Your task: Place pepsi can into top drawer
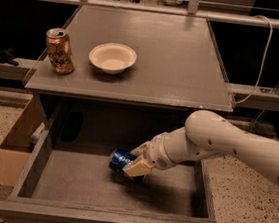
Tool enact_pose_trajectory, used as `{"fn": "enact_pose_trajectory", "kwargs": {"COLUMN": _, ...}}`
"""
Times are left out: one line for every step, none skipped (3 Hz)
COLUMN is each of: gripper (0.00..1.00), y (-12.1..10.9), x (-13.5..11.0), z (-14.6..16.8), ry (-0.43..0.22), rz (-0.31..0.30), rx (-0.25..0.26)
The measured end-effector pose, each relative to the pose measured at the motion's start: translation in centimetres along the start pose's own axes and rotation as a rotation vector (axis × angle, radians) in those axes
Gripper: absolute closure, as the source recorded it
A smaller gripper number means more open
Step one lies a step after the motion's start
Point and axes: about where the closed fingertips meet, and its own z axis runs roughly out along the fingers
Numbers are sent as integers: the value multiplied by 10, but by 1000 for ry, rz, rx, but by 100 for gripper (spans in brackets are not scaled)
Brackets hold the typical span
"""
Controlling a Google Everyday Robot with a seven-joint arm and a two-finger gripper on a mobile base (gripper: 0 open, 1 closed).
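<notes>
The pepsi can (120, 160) is blue and lies on its side, held in my gripper (137, 159). The gripper's cream fingers (137, 167) are shut on the can, low inside the open top drawer (112, 220). The can is over the middle of the drawer's flat grey bottom, very near it; I cannot tell whether it touches. My white arm (226, 143) reaches in from the right over the drawer's right wall.
A gold-brown can (59, 50) and a white bowl (112, 57) stand on the cabinet top (176, 57). A cardboard box (18, 140) stands left of the drawer. A white cable (258, 61) hangs at the right.
</notes>
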Motion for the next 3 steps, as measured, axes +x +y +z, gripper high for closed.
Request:
{"fn": "enact_pose_trajectory", "kwargs": {"gripper": 97, "y": 1, "x": 6, "z": 5, "ry": -5, "rz": 12, "rx": 3}}
{"fn": "enact_pose_trajectory", "kwargs": {"gripper": 75, "y": 1, "x": 6, "z": 5, "ry": -5, "rz": 12, "rx": 3}}
{"fn": "enact_pose_trajectory", "kwargs": {"gripper": 44, "y": 1, "x": 6, "z": 5, "ry": -5, "rz": 12, "rx": 3}}
